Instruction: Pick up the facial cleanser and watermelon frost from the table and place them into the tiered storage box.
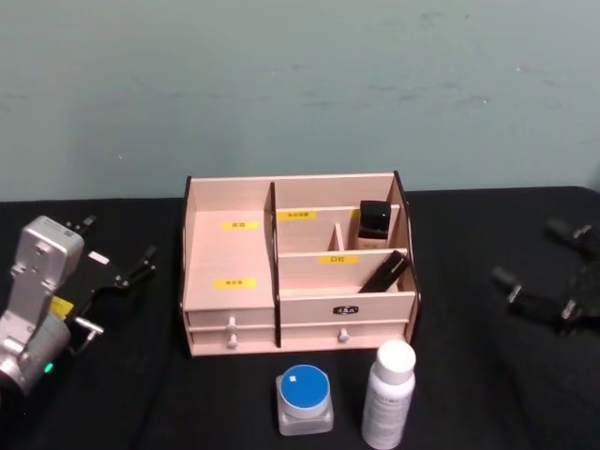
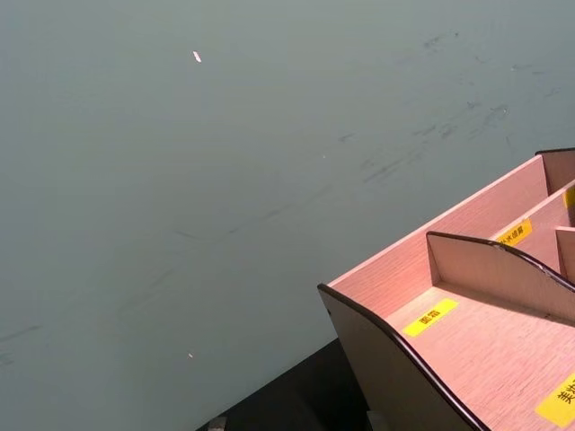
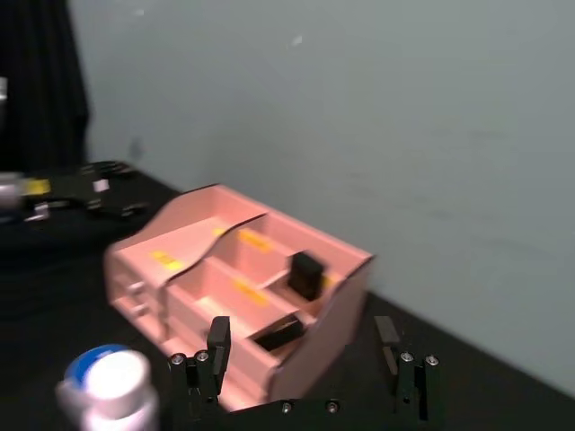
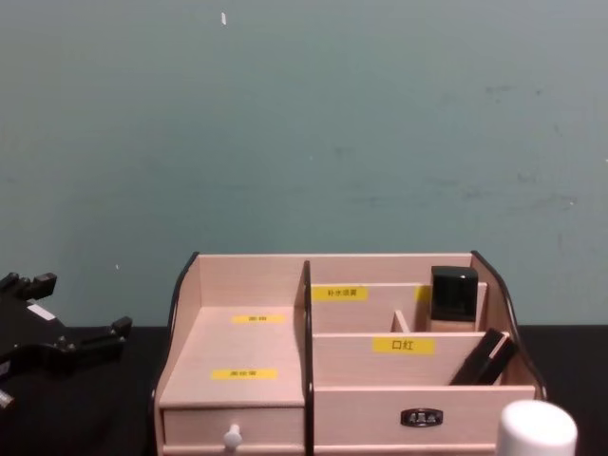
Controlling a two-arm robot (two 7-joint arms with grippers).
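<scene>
Left hand [image 1: 120,240]: hanging over the bench [image 1: 112,403] left of the box, fingers spread
Tiered storage box [image 1: 230,253]: one, mid-bench, against the wall
Blue-lidded jar [image 1: 304,398]: one, just in front of the box
White bottle [image 1: 388,394]: one, upright, right beside the jar
Right hand [image 1: 536,255]: far right, spread wide, open bench between it and the box

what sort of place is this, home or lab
Likely a robot test bench: black table against a bare wall, a box, bottle and jar laid out, left gripper and right gripper open at either side.
</scene>
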